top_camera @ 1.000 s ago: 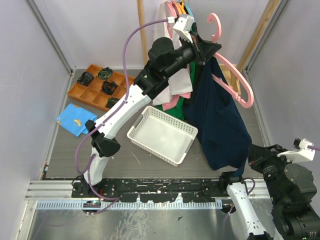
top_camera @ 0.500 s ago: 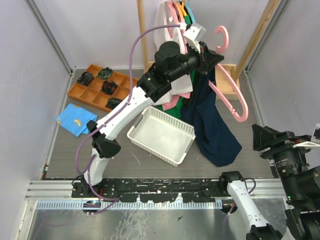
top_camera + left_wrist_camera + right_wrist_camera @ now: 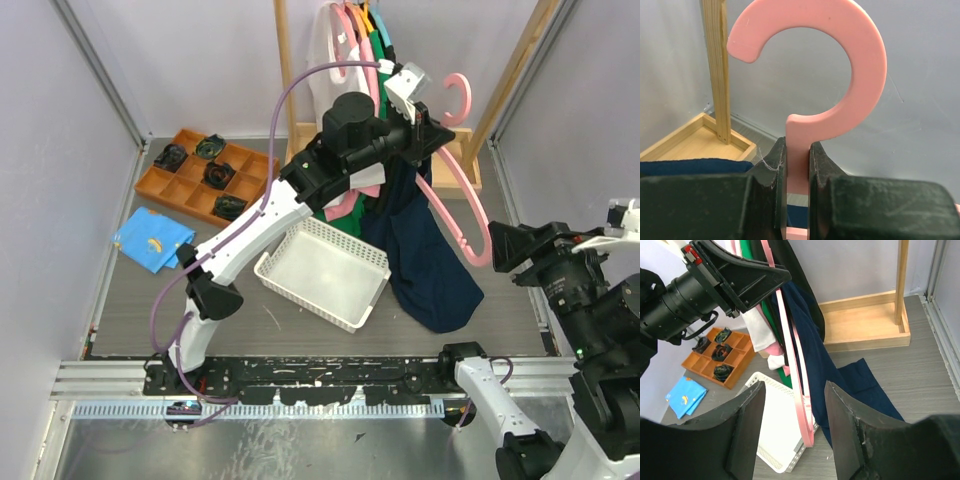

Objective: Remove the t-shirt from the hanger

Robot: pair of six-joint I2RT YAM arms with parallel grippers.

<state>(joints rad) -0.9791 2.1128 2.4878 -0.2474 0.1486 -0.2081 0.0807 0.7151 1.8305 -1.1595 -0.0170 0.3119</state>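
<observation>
**Hanger pinched high, shirt trailing to the table**

From above, the left gripper (image 3: 425, 130) holds the pink hanger (image 3: 462, 212) up by the neck. The navy t-shirt (image 3: 428, 272) sags from it, its hem pooled on the table beside the white basket (image 3: 322, 270). The right gripper (image 3: 503, 246) moves open by the hanger's bare lower end. I'd have it take a low fold of cloth and draw down and away from the bare hanger arm while the left holds firm.

The left wrist view shows both fingers (image 3: 774, 167) clamped on the hanger's stem below the hook (a loose thread snags there). Only a sliver of navy shows.

From the right wrist, that claw (image 3: 792, 420) stands parted and empty, with the hanger edge-on ahead. I can't tell whether the shirt's collar is threaded on it.
</observation>
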